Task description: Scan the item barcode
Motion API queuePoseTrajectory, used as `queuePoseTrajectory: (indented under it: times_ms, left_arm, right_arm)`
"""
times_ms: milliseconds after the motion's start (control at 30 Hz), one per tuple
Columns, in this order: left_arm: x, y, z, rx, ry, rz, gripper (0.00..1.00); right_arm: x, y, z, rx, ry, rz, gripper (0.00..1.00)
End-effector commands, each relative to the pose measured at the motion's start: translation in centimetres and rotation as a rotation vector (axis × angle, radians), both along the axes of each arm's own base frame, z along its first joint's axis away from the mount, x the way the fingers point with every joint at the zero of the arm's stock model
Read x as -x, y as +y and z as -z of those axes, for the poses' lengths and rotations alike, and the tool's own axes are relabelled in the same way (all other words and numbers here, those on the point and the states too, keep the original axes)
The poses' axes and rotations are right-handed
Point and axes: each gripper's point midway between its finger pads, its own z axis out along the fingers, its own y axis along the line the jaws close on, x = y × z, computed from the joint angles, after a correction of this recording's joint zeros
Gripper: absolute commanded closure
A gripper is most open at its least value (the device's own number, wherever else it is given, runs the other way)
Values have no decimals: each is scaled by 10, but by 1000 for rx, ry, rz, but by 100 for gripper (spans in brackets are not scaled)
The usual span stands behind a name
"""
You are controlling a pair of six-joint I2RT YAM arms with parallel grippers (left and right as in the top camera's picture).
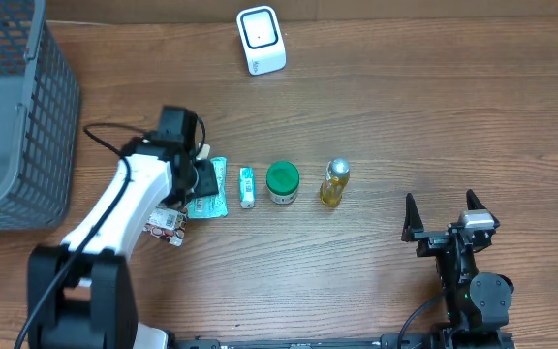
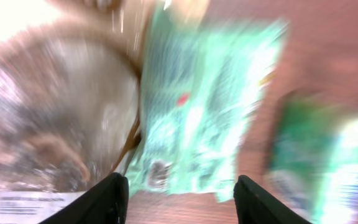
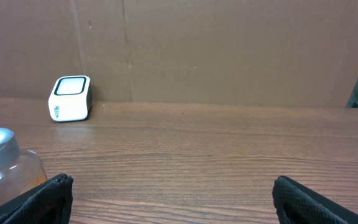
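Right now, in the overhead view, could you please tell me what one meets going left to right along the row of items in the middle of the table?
mint-green packet → small green-and-white tube → green-lidded jar → bottle of yellow liquid

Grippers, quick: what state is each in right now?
Left gripper: open, over the green packet, not closed on it; wrist view is blurred.
Right gripper: open, empty.
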Motion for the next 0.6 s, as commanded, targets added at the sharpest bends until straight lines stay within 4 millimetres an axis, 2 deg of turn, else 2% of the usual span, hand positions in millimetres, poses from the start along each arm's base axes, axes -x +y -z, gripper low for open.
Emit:
queuePoseTrajectory:
  times_ms: [0, 200, 433, 567]
  left_arm:
    - [-16, -5, -31, 35, -102, -10, 41]
    - [-17, 2, -15, -11, -68, -21, 43]
    - [-10, -7, 26, -3, 57, -3, 49]
    - [-3, -11, 50, -15, 128, 14, 48]
  right_arm:
    - [0, 1, 3, 1, 3, -6, 0]
    - [0, 1, 3, 1, 3, -6, 0]
    - [0, 1, 3, 1, 3, -6, 0]
    - [0, 1, 3, 1, 3, -6, 0]
